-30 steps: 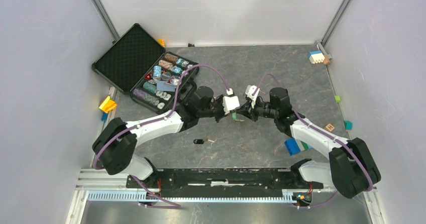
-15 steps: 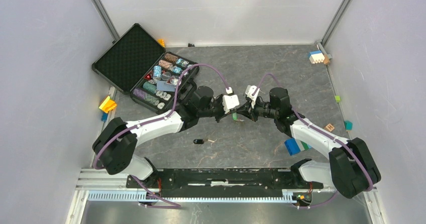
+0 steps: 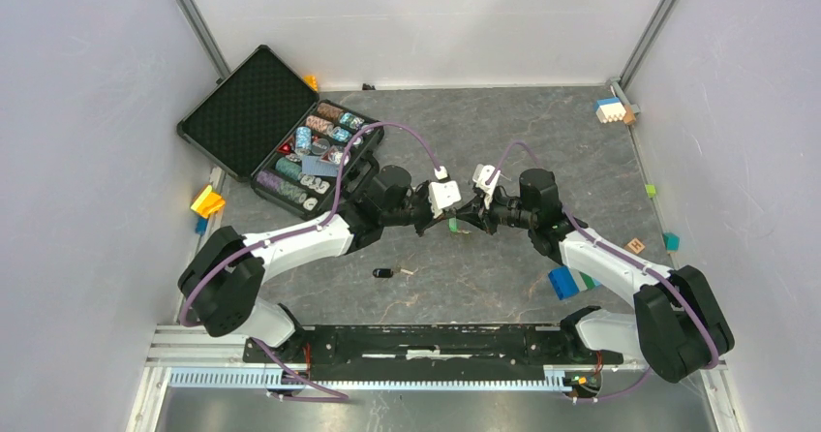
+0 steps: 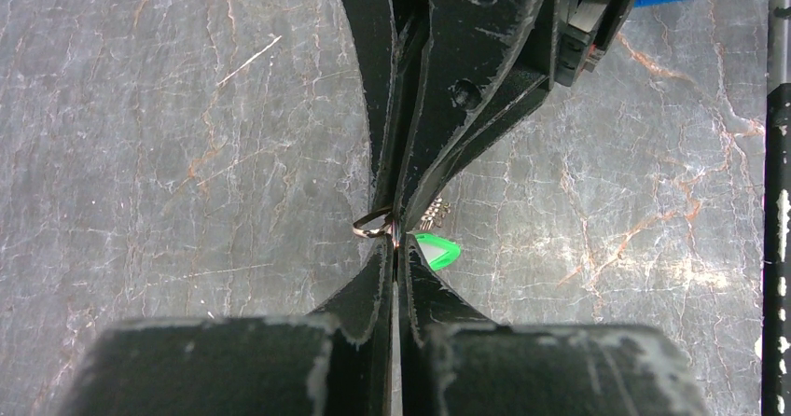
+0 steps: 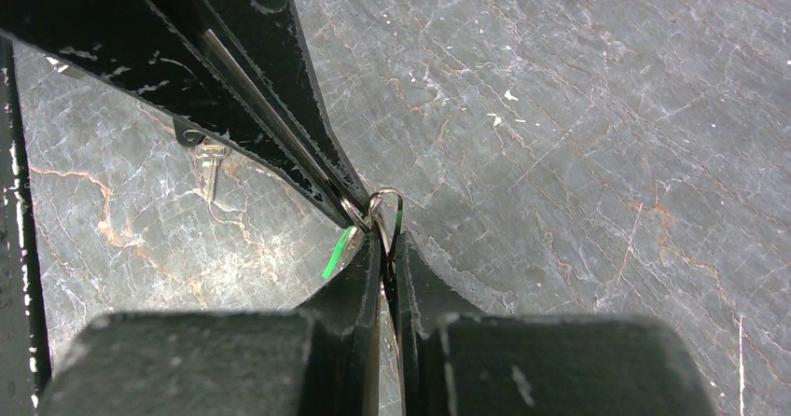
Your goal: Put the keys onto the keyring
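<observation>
Both grippers meet tip to tip above the bench (image 3: 503, 132). Right gripper (image 5: 383, 237) pinched on keyring (image 5: 382, 200). Left gripper (image 4: 396, 245) clamped tight, apparently on keyring. Hold ring steady, slide key's hole along the wire split slowly. Black key (image 3: 383, 273) lies on bench.

At mid-table the left gripper (image 3: 450, 217) and right gripper (image 3: 466, 216) meet tip to tip, a green key (image 3: 452, 225) just beneath them. A black-headed key (image 3: 384, 273) lies toward 7 o'clock. The open black case (image 3: 254, 112) sits at 10 o'clock.
</observation>
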### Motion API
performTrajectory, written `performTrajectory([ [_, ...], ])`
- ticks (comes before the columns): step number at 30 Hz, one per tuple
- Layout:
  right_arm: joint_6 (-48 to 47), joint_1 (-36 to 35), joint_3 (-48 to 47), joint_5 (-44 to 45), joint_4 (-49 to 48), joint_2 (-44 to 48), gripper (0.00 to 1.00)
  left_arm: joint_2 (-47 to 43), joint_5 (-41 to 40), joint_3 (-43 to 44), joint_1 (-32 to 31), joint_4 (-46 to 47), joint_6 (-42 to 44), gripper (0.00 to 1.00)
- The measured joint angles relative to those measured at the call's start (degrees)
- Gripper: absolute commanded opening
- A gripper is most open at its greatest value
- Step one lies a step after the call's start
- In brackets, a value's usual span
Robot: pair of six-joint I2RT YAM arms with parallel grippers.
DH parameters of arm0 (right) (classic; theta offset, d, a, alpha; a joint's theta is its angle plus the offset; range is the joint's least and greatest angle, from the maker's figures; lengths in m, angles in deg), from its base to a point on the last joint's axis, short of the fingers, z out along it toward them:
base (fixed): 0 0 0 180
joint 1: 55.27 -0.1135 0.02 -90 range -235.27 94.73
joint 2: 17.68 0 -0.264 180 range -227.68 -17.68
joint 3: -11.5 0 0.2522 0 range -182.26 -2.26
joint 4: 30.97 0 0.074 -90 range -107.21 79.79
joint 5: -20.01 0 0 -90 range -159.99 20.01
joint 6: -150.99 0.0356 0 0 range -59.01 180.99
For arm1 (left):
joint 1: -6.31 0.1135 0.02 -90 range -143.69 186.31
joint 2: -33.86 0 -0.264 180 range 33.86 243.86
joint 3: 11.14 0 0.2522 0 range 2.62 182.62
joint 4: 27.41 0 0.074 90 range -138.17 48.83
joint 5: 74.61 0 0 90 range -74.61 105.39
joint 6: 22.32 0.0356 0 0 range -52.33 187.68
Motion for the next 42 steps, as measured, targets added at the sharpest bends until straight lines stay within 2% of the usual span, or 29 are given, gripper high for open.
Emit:
performTrajectory([
  [19, -1.7, -0.4, 0.0, 0.8, 0.9, 0.0, 0.0, 1.2, 1.7, 0.3, 0.8, 0.3, -2.3, 0.02],
  [42, -5.1, -4.0, 0.5, 8.7, 0.9, 1.6, 0.0, 1.2, 2.1, 0.8, 1.7, -0.1, -9.3, 0.02],
])
